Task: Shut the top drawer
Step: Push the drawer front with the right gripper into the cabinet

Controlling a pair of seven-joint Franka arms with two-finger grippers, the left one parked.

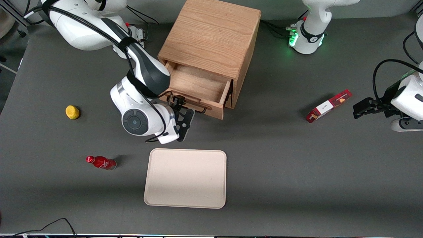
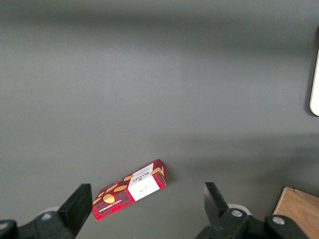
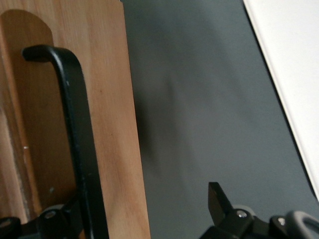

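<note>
Light oak top drawer is seen pulled out; the open gripper straddling its black wire handle could be snagged

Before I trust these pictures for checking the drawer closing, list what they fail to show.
- Lowermost drawer: hidden in the front view by the open top drawer above it.
- End effector at the drawer's handle: the front view's wrist covers its tips; in the right wrist view the handle partly hides one.
- Printing on the red box and red bottle: too small.
</note>
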